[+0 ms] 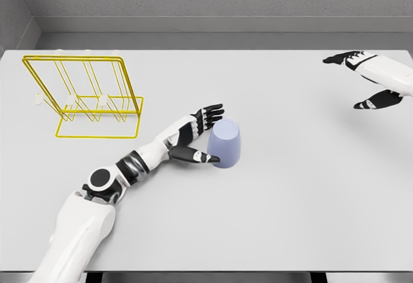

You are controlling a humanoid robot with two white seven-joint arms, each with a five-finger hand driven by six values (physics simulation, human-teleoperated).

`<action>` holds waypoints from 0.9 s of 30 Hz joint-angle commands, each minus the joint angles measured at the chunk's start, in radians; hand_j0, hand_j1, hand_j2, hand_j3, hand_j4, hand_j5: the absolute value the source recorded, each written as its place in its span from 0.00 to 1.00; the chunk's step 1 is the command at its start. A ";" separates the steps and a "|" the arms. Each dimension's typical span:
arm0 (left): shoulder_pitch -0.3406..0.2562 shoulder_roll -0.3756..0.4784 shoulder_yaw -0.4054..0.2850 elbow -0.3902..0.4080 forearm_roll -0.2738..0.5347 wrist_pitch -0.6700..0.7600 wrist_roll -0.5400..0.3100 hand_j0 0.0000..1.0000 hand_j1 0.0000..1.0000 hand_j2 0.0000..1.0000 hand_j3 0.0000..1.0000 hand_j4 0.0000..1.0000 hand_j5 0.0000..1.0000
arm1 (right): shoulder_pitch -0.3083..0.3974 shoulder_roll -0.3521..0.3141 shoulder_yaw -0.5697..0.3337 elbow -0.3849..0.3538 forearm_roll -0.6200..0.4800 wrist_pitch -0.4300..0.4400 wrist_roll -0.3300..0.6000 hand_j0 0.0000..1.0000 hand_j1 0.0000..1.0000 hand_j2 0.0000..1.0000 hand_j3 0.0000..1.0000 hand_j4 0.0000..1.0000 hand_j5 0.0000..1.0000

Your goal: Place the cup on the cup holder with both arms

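Already the left hand (201, 135) brackets the lavender plastic cup (226, 144), fingers (211, 111) spread, not gripping — a nudge could tip it away from the yellow wire rack (84, 96).

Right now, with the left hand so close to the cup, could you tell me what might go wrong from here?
1. The left hand is open beside the cup, thumb low at its base; a push rather than a grasp could slide or tip it.
2. The yellow wire cup holder is light-looking; a bump might shift it.
3. The right hand sits far off at the table's right edge, too distant to help quickly.
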 commanded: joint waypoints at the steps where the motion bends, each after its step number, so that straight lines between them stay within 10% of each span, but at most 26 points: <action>1: 0.000 -0.006 -0.001 0.003 0.006 0.000 0.000 1.00 1.00 1.00 1.00 1.00 1.00 | 0.000 0.000 -0.001 0.004 -0.007 0.001 0.000 1.00 1.00 1.00 1.00 1.00 1.00; 27: 0.000 -0.049 -0.002 0.003 -0.031 -0.002 0.000 1.00 1.00 1.00 1.00 1.00 1.00 | 0.000 0.005 -0.002 0.006 -0.007 0.001 0.000 1.00 1.00 1.00 1.00 1.00 1.00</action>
